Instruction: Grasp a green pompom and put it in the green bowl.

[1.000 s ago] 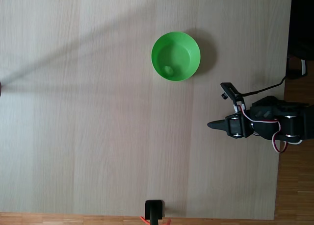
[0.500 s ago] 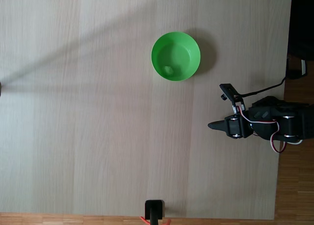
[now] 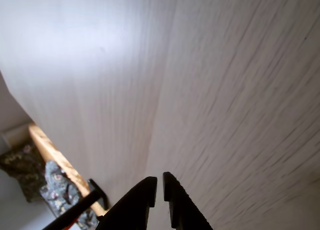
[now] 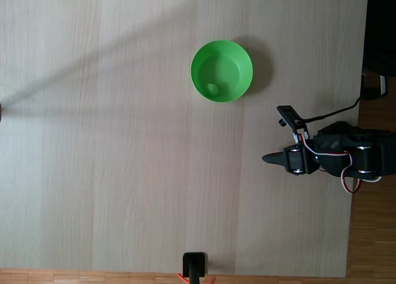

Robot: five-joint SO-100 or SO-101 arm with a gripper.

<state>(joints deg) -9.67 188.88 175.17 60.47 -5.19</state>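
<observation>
The gripper (image 3: 157,186) has its two black fingers pressed almost together, with only a thin slit between them, and nothing is held between the tips. In the wrist view the fingers enter from the bottom edge and point over the pale wooden table (image 3: 210,89), above its bare surface. In the fixed view the gripper (image 4: 267,158) shows as a dark pointed tip aimed to the left, and behind it the black arm (image 4: 346,157) with red and white cables sits at the right edge of the table (image 4: 111,160). The bowl (image 4: 245,54) stands on the table up and to the left of the gripper, well apart from it. The pompom (image 4: 213,87) lies inside the bowl, on the lower left part of its floor, and it looks only a little paler than the bowl around it. A small black clamp (image 4: 195,265) sits at the bottom edge of the table, far from the bowl. In the wrist view a wooden table edge (image 3: 50,152) and a patterned cloth (image 3: 60,190) appear at the lower left.
</observation>
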